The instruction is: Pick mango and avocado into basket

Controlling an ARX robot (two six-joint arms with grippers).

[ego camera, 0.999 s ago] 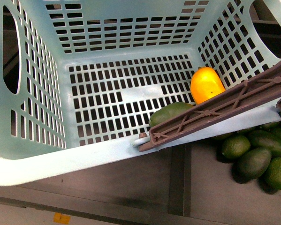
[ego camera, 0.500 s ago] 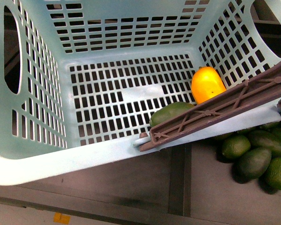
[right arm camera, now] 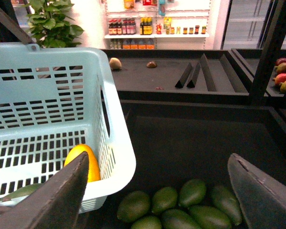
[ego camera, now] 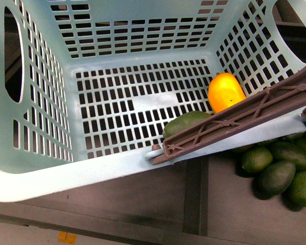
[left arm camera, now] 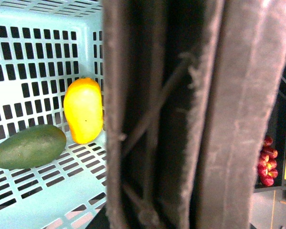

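- The basket (ego camera: 40, 184) fills most of the front view, sitting tilted against the edge of a dark display shelf (ego camera: 142, 199).
- The mango (ego camera: 226, 92) lies on the basket's slotted floor, in the corner toward the robot's right, close against the side wall.
- The avocado (ego camera: 186, 124) lies on the same floor just beside the mango, nearer the robot. It is partly hidden by the brown handle (ego camera: 244, 115) folded down across that corner of the rim.
- From the left wrist view, the mango (left arm camera: 83, 110) and avocado (left arm camera: 29, 146) look to be touching or nearly so, end to side, though I can't tell which.
- That left wrist view is largely blocked by the brown handle (left arm camera: 181, 114), very close up and blurred. The left gripper itself does not show, so I cannot tell how its jaws stand.
- The right gripper (right arm camera: 166, 191) hangs outside the basket on its right side, above the dark bin. Its two fingers are spread wide apart with nothing between them.
- Below the right gripper, a pile of loose avocados (right arm camera: 176, 210) lies in the bin, just beside the basket wall (right arm camera: 116, 143).
- Beyond, in the right wrist view, stand dark produce shelves (right arm camera: 181, 71), a leafy plant (right arm camera: 54, 21) and a rack of bottles (right arm camera: 152, 26).
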